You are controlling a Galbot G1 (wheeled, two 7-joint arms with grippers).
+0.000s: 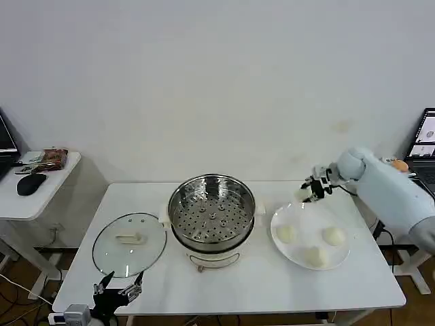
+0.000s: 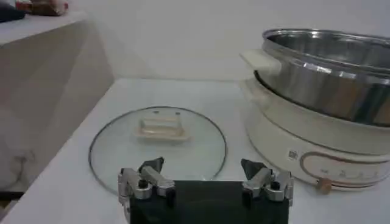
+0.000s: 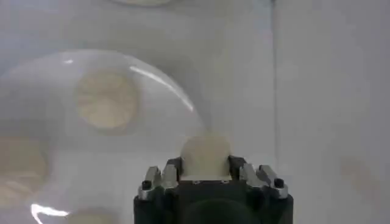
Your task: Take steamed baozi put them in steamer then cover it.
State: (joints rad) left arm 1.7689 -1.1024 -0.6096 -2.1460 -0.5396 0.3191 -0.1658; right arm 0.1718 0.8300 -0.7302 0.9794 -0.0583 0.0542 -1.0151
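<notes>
On the left of the bench [image 1: 258,288], the left claw [image 1: 117,291] waits at the near edge with its fingers spread wide and nothing between them. Just beyond it the cover [image 1: 129,244] lies flat, handle up, beside the pot.

In the middle stands the steamer [image 1: 211,210], its perforated floor bare; no bun has gone in yet.

To the right is the white plate [image 1: 310,234], just beside the steamer, with three steamed baozi [image 1: 334,236] still lying on it. The right claw [image 1: 314,188] is raised above the plate's far edge. In the right wrist view its fingers [image 3: 172,169] sit closed against either side of a fourth bun [image 3: 207,154], so it appears to be gripping that one, though in the head view the bun is only a pale blur at the fingertips.

So the step in hand looks like carrying the first bun across to the basket. The next move calls for swinging the right claw leftwards until it hangs over the steamer's open top, clearing the steel rim, then lowering and releasing so the bun settles on the floor, leaving room for the others. The bun is likely soft, so a gentle grip matters. The cover comes last, probably a job for the left claw.
</notes>
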